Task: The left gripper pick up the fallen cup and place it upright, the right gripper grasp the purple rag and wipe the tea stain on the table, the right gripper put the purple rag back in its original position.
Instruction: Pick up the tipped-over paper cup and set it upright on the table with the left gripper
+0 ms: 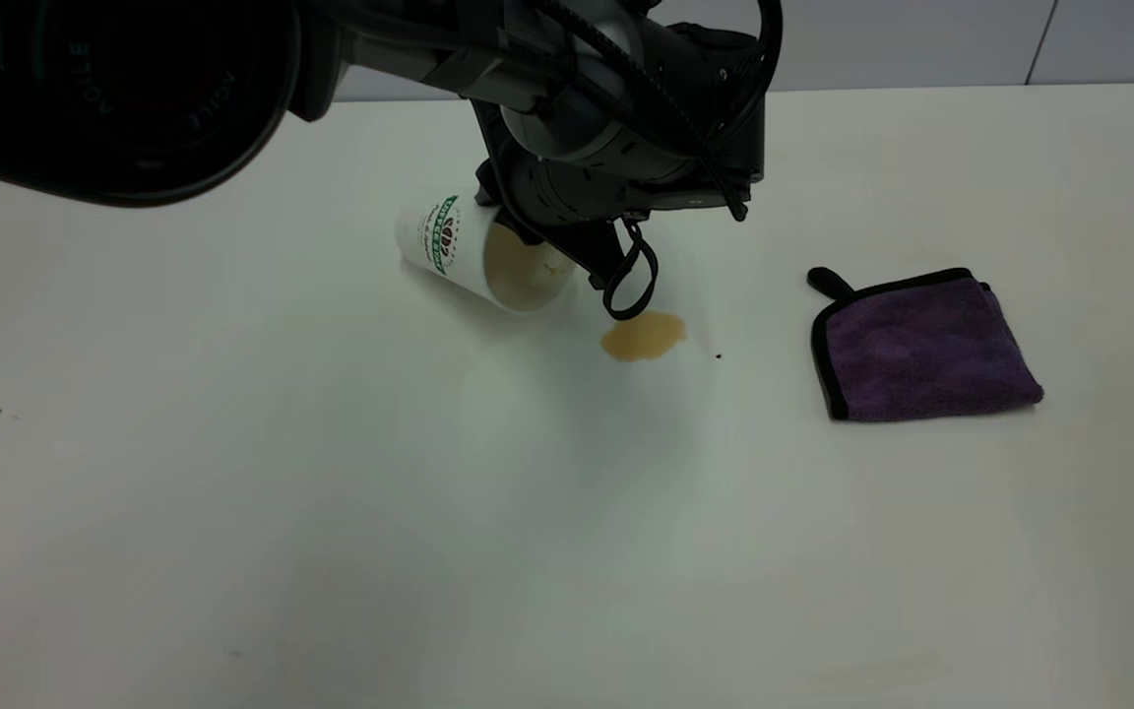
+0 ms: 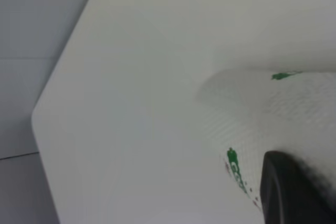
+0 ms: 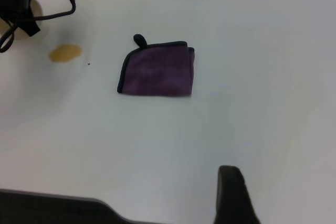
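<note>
exterior view: cup (image 1: 473, 251) against left claw (image 1: 567, 251)

The cup (image 1: 473, 254) was white with green lettering and a tan inside. The stain (image 1: 643, 337) was tan-brown. The rag (image 1: 926, 347) was purple, edged black, on the white table (image 1: 331, 512).

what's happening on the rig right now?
The left gripper is down at the fallen cup, which lies on its side on the table; one finger rests against the cup wall. The tea stain sits unwiped just off the cup's mouth. The purple rag lies folded and untouched to the right, with the right gripper held back from it.
</note>
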Robot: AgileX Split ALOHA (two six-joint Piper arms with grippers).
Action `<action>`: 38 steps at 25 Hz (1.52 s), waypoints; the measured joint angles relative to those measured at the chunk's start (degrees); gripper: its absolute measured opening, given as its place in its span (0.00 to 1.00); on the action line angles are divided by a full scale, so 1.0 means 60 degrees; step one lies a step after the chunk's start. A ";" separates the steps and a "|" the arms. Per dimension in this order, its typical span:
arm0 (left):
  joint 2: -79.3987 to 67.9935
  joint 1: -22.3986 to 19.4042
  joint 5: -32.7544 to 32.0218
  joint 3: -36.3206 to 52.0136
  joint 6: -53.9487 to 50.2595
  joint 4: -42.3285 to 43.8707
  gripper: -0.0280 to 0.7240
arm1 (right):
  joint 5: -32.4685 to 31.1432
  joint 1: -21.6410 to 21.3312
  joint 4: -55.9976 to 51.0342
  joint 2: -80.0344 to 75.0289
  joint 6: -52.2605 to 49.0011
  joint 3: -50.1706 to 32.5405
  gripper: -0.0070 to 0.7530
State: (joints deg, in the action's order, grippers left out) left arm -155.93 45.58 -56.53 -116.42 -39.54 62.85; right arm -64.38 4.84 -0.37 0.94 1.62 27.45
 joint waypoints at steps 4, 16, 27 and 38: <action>0.0186 -0.0099 -0.0210 -0.0432 0.1040 -0.0583 0.01 | 0.0000 0.0000 0.0000 0.0000 0.0000 0.0000 0.66; 0.2053 -0.2768 -0.0402 -0.1529 0.6024 -0.6782 0.01 | 0.0000 0.0000 0.0000 0.0000 0.0000 0.0000 0.66; 0.1998 -0.4723 -0.0491 -0.1537 0.9653 -1.1649 0.01 | 0.0000 0.0000 0.0000 0.0000 0.0000 0.0000 0.66; 0.1358 -0.4733 -0.0153 -0.1537 1.0190 -1.1802 0.01 | 0.0000 0.0000 0.0000 0.0000 0.0000 0.0000 0.66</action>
State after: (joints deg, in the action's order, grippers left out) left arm -147.78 17.18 -57.44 -125.65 21.61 -7.96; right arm -64.38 4.84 -0.37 0.94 1.62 27.45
